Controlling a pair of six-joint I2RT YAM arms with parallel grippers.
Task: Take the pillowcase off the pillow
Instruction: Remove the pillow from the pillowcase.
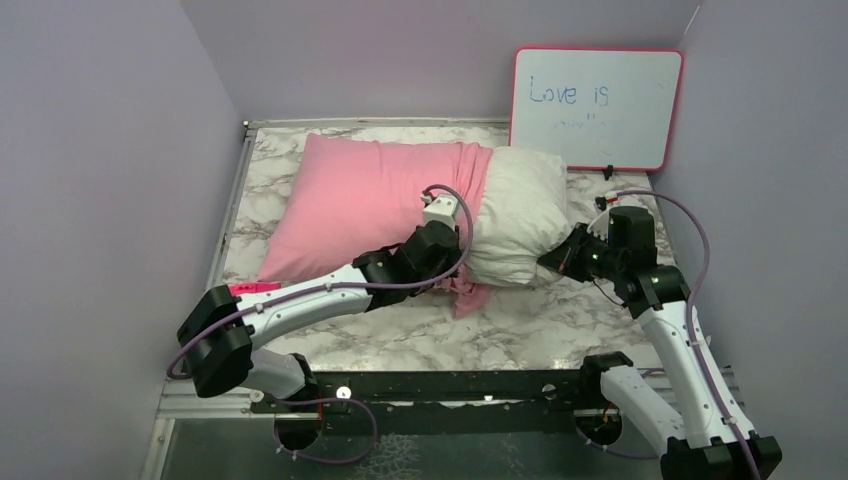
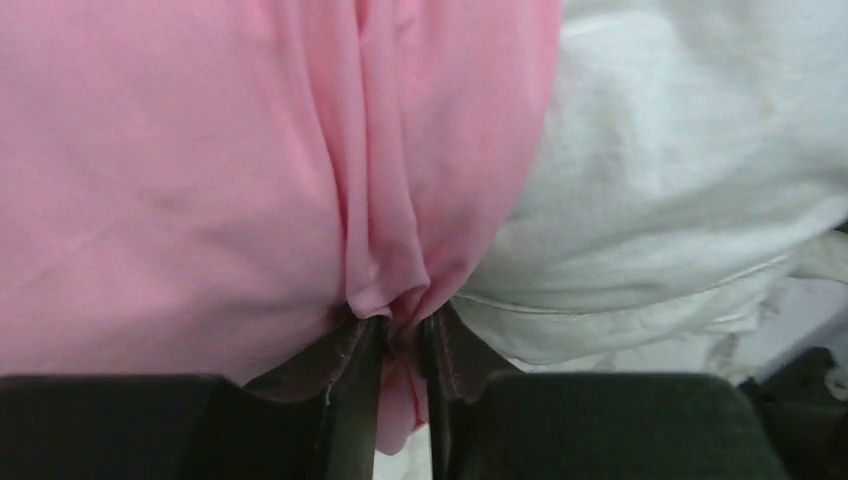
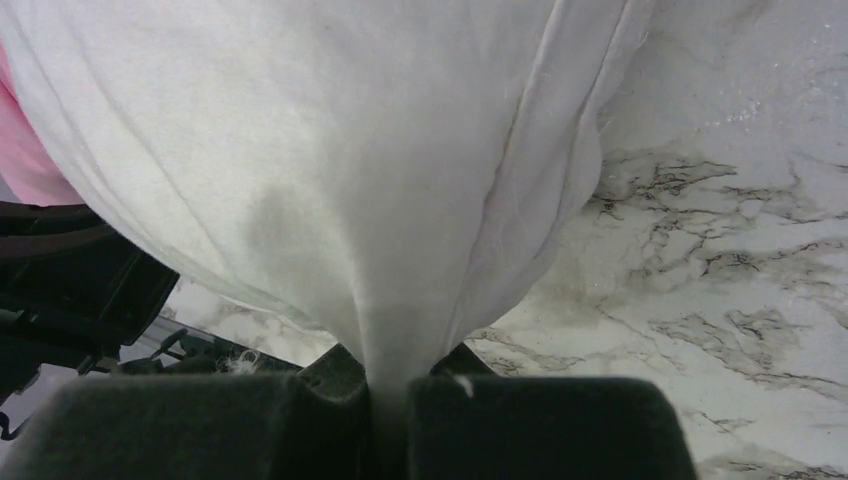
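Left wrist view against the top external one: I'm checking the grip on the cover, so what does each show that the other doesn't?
Only the left wrist view: a fold of the pillowcase pinched between the closed jaws of the left gripper. Only the top external view: the right gripper at the bare end of the pillow, the whiteboard and the marble table. Both: pink pillowcase meeting bare white pillow.

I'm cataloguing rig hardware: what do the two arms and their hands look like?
The left arm and right arm have white links, black joints and a lilac cable each. A pink strip lies on the table beside the left one. The left hand and right hand have dark fingers.
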